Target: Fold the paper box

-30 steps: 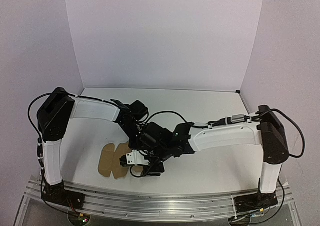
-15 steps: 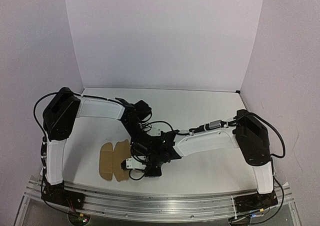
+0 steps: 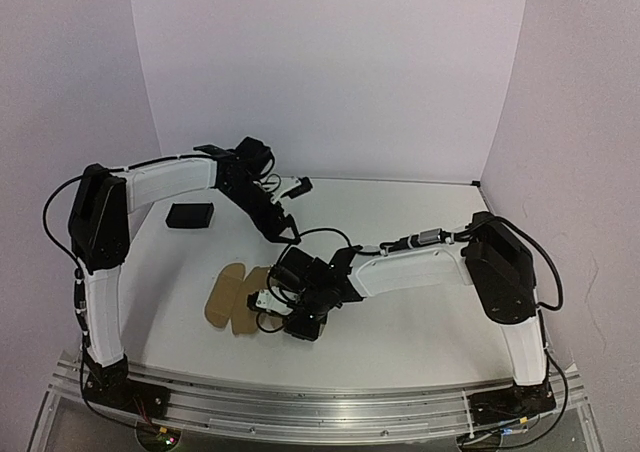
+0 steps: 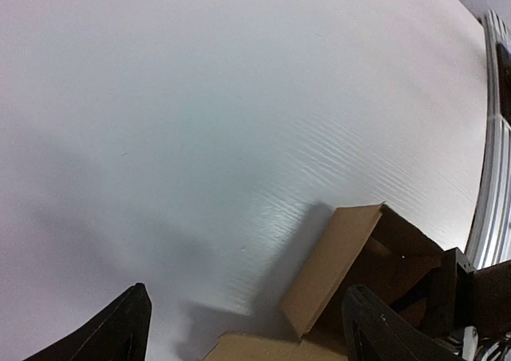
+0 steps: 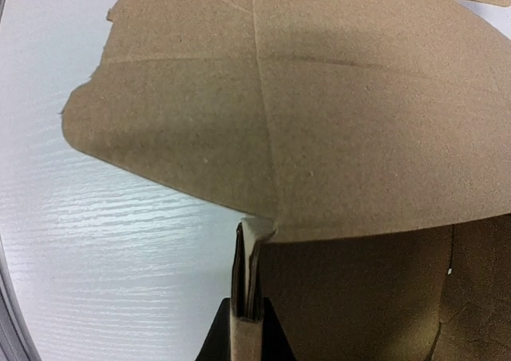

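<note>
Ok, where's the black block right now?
Top view: the black block lies at the table's far left, beside the left arm, beyond the paper box.

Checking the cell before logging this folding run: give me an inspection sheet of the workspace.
Surface: white table, faint grain.
Job's things: paper box, brown cardboard, partly folded; rounded flaps flat, one panel raised.
Clutter: black block at the left rear, apart from the box.
Grippers: left gripper open, raised, holding nothing; right gripper shut on a cardboard edge of the box.
Cables: black cables loop along both arms.
Surroundings: plain pale walls on three sides; metal rail at the near edge.
</note>
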Robot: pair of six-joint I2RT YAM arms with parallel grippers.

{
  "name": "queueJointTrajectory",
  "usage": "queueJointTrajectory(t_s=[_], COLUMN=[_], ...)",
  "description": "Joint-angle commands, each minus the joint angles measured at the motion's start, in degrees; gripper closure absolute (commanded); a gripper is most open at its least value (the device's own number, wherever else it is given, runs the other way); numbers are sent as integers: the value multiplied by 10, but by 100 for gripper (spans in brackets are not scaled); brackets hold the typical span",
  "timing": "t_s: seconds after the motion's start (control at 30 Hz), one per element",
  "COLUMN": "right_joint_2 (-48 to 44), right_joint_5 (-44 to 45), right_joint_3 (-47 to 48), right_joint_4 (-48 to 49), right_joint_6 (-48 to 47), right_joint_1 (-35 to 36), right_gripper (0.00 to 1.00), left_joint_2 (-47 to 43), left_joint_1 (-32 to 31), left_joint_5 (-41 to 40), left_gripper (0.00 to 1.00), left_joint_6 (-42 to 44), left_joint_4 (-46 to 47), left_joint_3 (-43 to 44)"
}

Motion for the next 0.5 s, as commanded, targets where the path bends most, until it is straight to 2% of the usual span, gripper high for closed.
queueJointTrajectory(t_s=[0.0, 0.1, 0.27, 0.47], right_joint_2=[21, 20, 20, 25], right_joint_5=[-6, -3, 17, 22], right_joint_3=[7, 8, 9, 13], right_joint_4=[-10, -9, -8, -7], right_joint_6=[89, 91, 88, 98], right_joint_1=[-15, -15, -14, -15], right_gripper=[100, 100, 100, 100], left_joint_2=[-65, -88, -111, -84], left_joint_1=[78, 102, 129, 157], left_joint_5=[-48, -75, -61, 11], left_gripper=[7, 4, 4, 4], left_joint_6=[-138, -164, -232, -249], left_joint_4=[0, -13, 3, 32], left_joint_3=[-24, -102, -243, -311])
